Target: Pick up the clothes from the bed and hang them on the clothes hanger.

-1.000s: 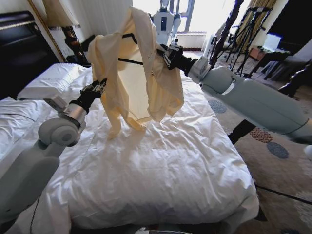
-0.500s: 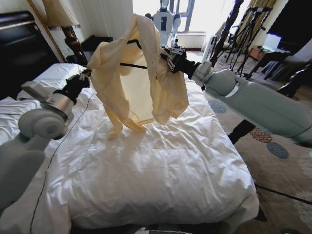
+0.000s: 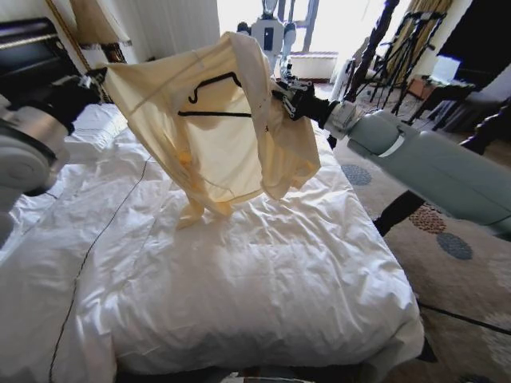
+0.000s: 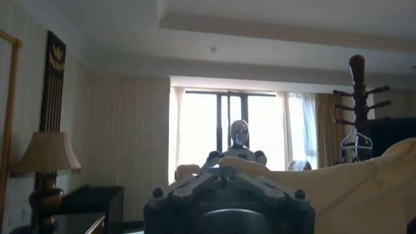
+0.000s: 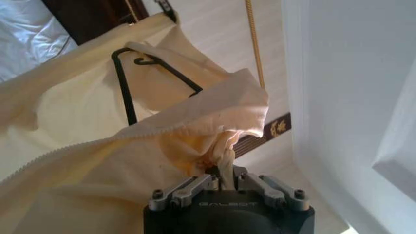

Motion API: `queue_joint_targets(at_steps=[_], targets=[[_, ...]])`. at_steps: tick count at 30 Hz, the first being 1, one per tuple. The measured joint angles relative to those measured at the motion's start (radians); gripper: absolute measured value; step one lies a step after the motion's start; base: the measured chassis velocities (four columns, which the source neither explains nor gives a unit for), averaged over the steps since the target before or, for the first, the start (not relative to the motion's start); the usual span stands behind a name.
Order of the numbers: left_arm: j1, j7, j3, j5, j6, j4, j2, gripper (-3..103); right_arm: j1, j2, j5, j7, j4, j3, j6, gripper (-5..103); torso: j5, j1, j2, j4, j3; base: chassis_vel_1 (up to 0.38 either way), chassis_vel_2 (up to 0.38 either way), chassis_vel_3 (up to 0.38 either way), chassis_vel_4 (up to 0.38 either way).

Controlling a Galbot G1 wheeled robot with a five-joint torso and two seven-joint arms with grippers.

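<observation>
The clothes (image 3: 219, 136), a pale cream top, hang stretched wide in the air above the bed (image 3: 239, 279). My left gripper (image 3: 94, 77) is shut on one edge of the top at the left, with cream fabric bunched at its fingertips (image 4: 242, 165). To the right, my right gripper (image 3: 285, 93) is shut on the other edge, the cloth pinched between its jaws (image 5: 221, 168). The thin dark clothes hanger (image 3: 211, 100) shows against the fabric between the two grippers, its bar and hook (image 5: 126, 83) lying in the top's folds. The top's lower hem brushes the duvet.
A black cable (image 3: 104, 239) trails across the white duvet. A lamp (image 3: 92, 20) and dark headboard (image 3: 24, 48) stand at the left. Another robot (image 3: 267, 32) is by the window. A twisted post (image 3: 371, 48) and tripods (image 3: 407, 48) stand to the right on patterned carpet (image 3: 455, 239).
My left arm has swung out to the left and back, pulling the top open wide. The hanger now shows plainly against the fabric. The right gripper has shifted slightly right.
</observation>
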Motion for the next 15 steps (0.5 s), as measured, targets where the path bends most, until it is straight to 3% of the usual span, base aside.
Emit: queue_joint_targets(at_steps=[4, 8, 15], targets=[[-0.020, 0.011, -0.002, -0.031, 0.010, -0.007, 0.061, 0, 0.000, 0.020, -0.082, -0.006, -0.009, 0.010, 0.013, 5, 0.0001, 0.000, 0.000, 0.0012, 0.000, 0.000, 0.000, 0.000, 0.000], [-0.048, 0.018, -0.007, -0.041, 0.030, -0.033, 0.092, 0, -0.008, 0.029, -0.148, 0.013, -0.004, 0.021, 0.005, 5, -0.0005, 0.000, 0.000, 0.0004, 0.000, 0.000, 0.000, 0.000, 0.000], [-0.126, 0.026, -0.011, -0.037, 0.099, -0.109, 0.119, 0, -0.042, 0.104, -0.255, 0.138, 0.028, 0.028, -0.122, 5, -0.0002, 0.000, 0.000, 0.0004, 0.000, 0.000, 0.000, 0.000, 0.000]])
